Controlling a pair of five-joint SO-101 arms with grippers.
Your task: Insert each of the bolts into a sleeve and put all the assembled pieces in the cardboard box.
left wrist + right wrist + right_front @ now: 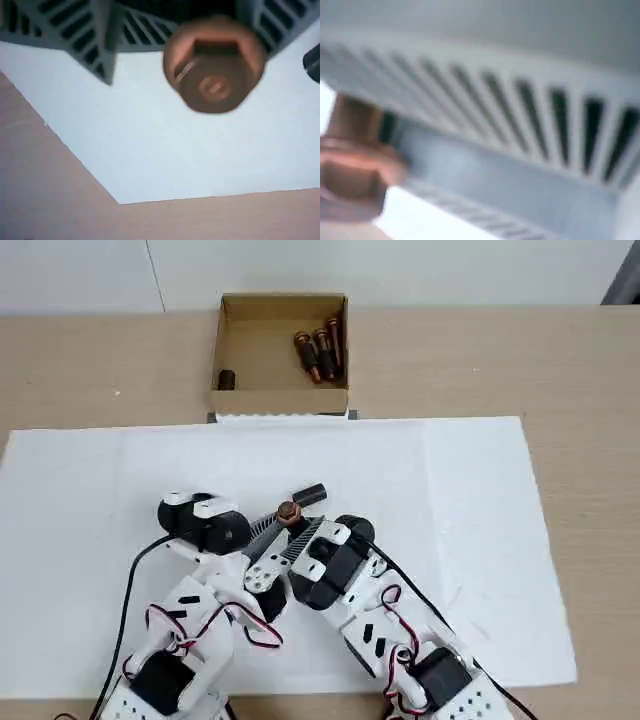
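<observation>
At mid-frame over the white sheet, the left gripper was open around the bolt, the black sleeve just beyond it toward the upper right, the right gripper in a state I could not tell; judged requirement: keep shank and bore in line, advance slowly, no cocking.

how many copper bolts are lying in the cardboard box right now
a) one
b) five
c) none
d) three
d: three copper bolts lie side by side near the right wall of the cardboard box, while a lone dark sleeve sits at its left wall.
</observation>
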